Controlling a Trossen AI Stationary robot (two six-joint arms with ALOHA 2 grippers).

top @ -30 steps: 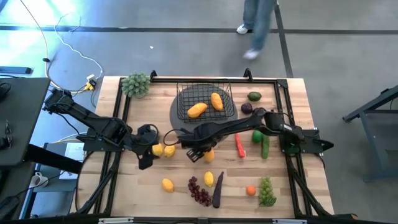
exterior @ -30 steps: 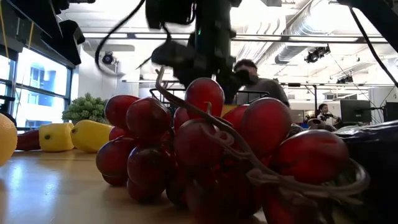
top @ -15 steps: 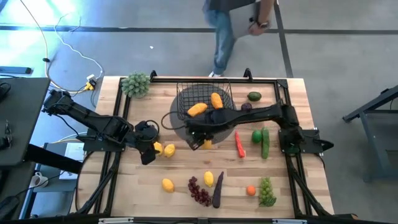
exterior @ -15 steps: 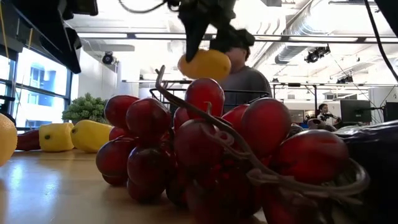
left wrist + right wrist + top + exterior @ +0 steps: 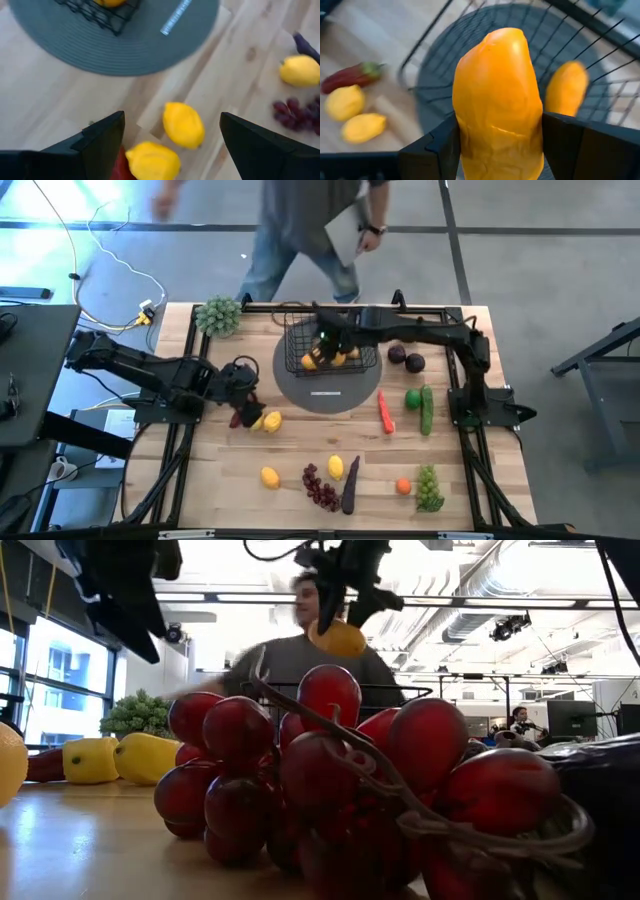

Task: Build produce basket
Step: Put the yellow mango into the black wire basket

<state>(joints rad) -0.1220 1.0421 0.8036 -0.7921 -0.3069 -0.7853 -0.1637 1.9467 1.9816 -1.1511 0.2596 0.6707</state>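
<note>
The black wire basket stands on a round grey disc at the table's far middle, with two orange mangoes inside. My right gripper hovers over the basket, shut on another orange mango. My left gripper hangs open to the left of the disc, above two lemons and a red pepper that lie on the table. Nothing is between its fingers. My right gripper pinches the mango's two long sides between its two fingers. The fingers come from above, slanting down, and lie along the fruit. The mango sticks out below the fingertips, lifted clear above the basket.
Near the front lie lemons, purple grapes, an eggplant, a small orange fruit and green grapes. A carrot and a cucumber lie to the right. A leafy bunch sits far left. A person passes behind the table.
My right gripper has lifted the mango off the table's middle and carried it up and toward the far edge, until it hangs over the basket. My left gripper has swung a little toward the far edge and rolled. The person behind the table has walked leftward.
</note>
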